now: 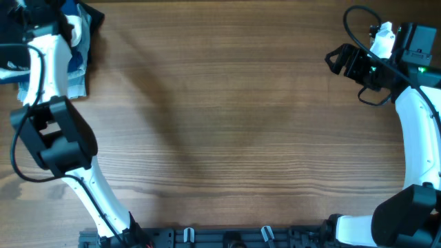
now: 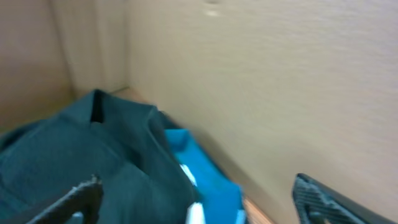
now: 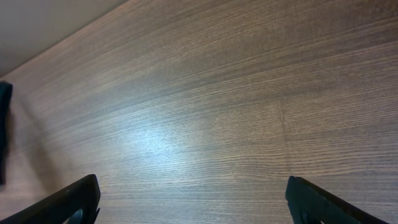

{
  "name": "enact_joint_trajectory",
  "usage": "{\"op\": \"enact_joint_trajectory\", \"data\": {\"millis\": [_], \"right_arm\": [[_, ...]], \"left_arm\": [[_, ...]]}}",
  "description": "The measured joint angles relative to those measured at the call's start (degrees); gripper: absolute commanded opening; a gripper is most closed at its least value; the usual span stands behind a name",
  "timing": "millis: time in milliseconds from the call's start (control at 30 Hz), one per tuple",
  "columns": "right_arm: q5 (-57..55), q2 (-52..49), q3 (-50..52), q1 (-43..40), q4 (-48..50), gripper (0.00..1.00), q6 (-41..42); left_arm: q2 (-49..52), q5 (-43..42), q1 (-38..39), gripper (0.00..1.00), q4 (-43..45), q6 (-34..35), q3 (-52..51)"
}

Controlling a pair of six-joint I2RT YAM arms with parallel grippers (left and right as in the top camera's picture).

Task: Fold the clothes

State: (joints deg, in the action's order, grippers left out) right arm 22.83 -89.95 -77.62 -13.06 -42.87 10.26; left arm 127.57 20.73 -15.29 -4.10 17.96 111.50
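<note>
Left gripper (image 2: 196, 186) spread wide, released, just above the crumpled black soft fabric garment (image 2: 81, 149), which overlaps a bright blue cloth (image 2: 205, 171); this view is blurred. Overhead, the left arm hides most of the pile. Right gripper (image 3: 191, 183) is also spread wide, above the brown wooden table (image 3: 205, 93).

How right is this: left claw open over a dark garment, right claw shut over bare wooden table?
One error: the right claw is open, not shut; the right wrist view shows its fingers wide apart over the bare wooden table. The left claw is open over the dark garment, as stated.
</note>
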Motion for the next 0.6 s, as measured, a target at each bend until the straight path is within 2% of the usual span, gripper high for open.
{"op": "enact_joint_trajectory", "data": {"millis": [200, 300, 400, 600], "right_arm": [[0.00, 0.00, 0.04, 0.00, 0.02, 0.97, 0.00], [-0.02, 0.00, 0.07, 0.00, 0.85, 0.96, -0.07], [0.02, 0.00, 0.07, 0.00, 1.68, 0.99, -0.79], [1.20, 1.01, -2.86, 0.00, -0.31, 1.00, -4.04]], "left_arm": [[0.79, -1.14, 0.98, 1.00, 0.85, -0.31, 0.00], [-0.52, -1.29, 0.94, 1.00, -2.51, -1.33, 0.00], [-5.07, -1.33, 1.38, 1.00, -10.03, -1.60, -0.20], [-22.23, -1.40, 4.66, 1.00, -22.01, -2.19, -0.22]]}}
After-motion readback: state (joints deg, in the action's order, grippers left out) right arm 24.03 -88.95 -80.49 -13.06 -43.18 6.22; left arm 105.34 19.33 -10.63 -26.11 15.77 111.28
